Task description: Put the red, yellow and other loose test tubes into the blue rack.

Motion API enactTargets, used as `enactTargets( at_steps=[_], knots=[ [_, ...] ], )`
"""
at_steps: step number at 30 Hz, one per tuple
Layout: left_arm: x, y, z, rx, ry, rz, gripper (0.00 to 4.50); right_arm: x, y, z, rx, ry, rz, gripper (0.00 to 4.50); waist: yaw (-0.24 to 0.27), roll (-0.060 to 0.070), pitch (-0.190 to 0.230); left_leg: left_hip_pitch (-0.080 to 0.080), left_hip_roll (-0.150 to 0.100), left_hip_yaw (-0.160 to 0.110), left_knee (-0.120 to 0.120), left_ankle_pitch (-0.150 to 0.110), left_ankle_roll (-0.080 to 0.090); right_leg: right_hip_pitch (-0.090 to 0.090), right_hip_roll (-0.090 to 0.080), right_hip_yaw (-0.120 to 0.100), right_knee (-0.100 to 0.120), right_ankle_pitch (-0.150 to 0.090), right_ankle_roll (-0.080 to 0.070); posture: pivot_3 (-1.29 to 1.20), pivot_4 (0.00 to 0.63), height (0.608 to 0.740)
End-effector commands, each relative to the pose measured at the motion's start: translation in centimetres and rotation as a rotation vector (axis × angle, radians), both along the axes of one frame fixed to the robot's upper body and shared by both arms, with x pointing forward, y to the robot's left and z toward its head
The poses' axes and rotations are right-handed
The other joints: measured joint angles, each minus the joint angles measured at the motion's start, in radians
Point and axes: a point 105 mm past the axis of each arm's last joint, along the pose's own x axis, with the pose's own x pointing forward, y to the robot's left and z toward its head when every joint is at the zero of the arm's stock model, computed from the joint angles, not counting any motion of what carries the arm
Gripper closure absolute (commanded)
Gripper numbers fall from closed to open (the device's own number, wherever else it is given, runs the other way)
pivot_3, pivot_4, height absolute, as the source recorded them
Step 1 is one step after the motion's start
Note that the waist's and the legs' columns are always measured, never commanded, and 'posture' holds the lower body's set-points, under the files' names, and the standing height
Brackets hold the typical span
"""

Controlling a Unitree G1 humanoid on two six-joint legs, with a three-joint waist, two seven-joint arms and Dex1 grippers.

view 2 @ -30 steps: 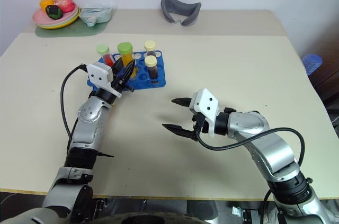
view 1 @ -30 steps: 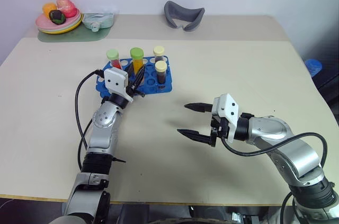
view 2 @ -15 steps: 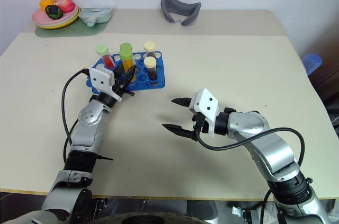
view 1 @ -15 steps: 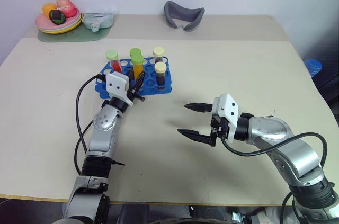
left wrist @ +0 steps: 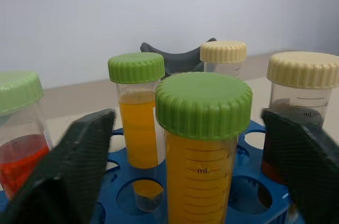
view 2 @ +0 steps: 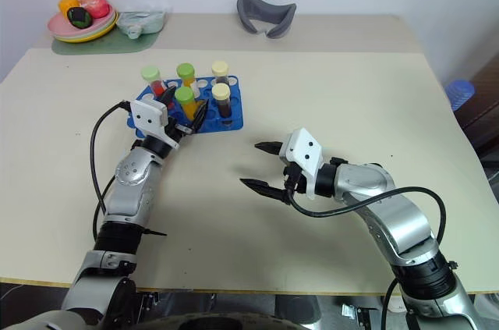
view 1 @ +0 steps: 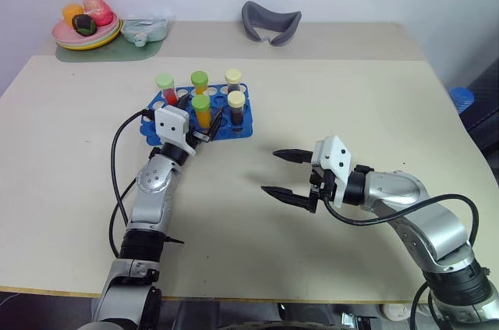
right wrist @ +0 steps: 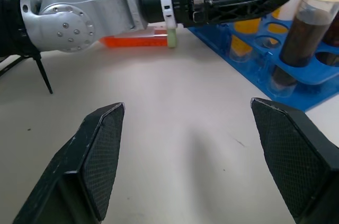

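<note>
Reads "mL" beside printed graduation lines on the front yellow tube (left wrist: 200, 168); fainter graduation lines on the dark tube (left wrist: 301, 108) to one side, no brand legible anywhere.

Blue rack (view 1: 243, 129) on the far left part of the table (view 1: 351, 96), holding five upright tubes: the front yellow tube, green-capped; a second yellow tube (view 1: 199, 82) behind it, also green-capped; a red tube (view 1: 165, 85) with a pale green cap; the dark tube and another cream-capped tube (view 1: 233, 77) at the right end.

Left gripper (view 1: 199, 120) at the rack's near edge, spread wide, one black finger (left wrist: 79, 152) either side of the front yellow tube and apart from it. Right gripper (view 1: 282, 173) over bare table, well apart from the rack, also spread wide, holding nothing.

In the right wrist view, one more red tube (right wrist: 135, 41) lying flat on the table just beyond the left wrist.

Around: plate of toy food (view 1: 86, 27), clear container (view 1: 146, 30) on a green mat (view 1: 117, 51), grey curved piece (view 1: 270, 22) at the far edge, black cable (view 1: 116, 150) looping off the left forearm.
</note>
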Motion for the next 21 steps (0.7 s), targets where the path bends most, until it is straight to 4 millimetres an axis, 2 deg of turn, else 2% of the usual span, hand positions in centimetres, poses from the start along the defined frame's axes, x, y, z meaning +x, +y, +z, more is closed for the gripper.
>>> enactTargets(
  at_steps=[1, 7, 12, 17, 21],
  knots=[
    [-1.3, 2.0, 3.2, -0.032, -0.09, 0.026, 0.04, 0.2, -0.3, 1.2, 0.027, -0.06, -0.025, 0.6, -0.002, 0.0, 0.0, 0.0, 0.0, 0.0, 0.0, 0.0, 0.0, 0.0, 0.0, 0.0, 0.0, 0.0, 0.0, 0.0, 0.15, 0.74],
    [-4.8, 4.1, 5.7, 0.026, -0.091, 0.002, 0.04, 0.3, -0.5, 1.2, 0.034, -0.054, -0.038, 0.6, -0.002, 0.0, 0.0, 0.0, 0.0, 0.0, 0.0, 0.0, 0.0, 0.0, 0.0, 0.0, 0.0, 0.0, 0.0, 0.0, 0.15, 0.74],
    [-7.0, 6.1, 6.4, 0.093, 0.057, -0.002, 0.04, 0.3, -0.5, 1.0, 0.031, -0.043, -0.019, 0.6, -0.001, 0.0, 0.0, 0.0, 0.001, 0.0, -0.001, 0.0, 0.0, 0.0, 0.0, 0.0, 0.001, 0.0, 0.0, 0.0, 0.15, 0.74],
    [-7.0, 8.1, 5.5, 0.256, 0.35, 0.102, 0.04, 0.4, -0.3, 0.9, 0.021, -0.04, 0.017, 0.6, -0.002, 0.0, 0.0, 0.0, 0.0, 0.0, -0.001, 0.0, 0.0, 0.0, 0.0, 0.0, 0.001, 0.0, 0.0, 0.0, 0.15, 0.74],
    [-7.1, 8.6, 3.3, 0.343, 0.663, 0.142, 0.04, 0.6, -0.2, 1.0, 0.014, -0.042, 0.042, 0.6, -0.002, 0.0, 0.001, 0.0, 0.001, -0.001, -0.001, 0.0, 0.0, 0.0, 0.001, 0.0, 0.001, 0.0, 0.0, 0.0, 0.15, 0.74]
  ],
)
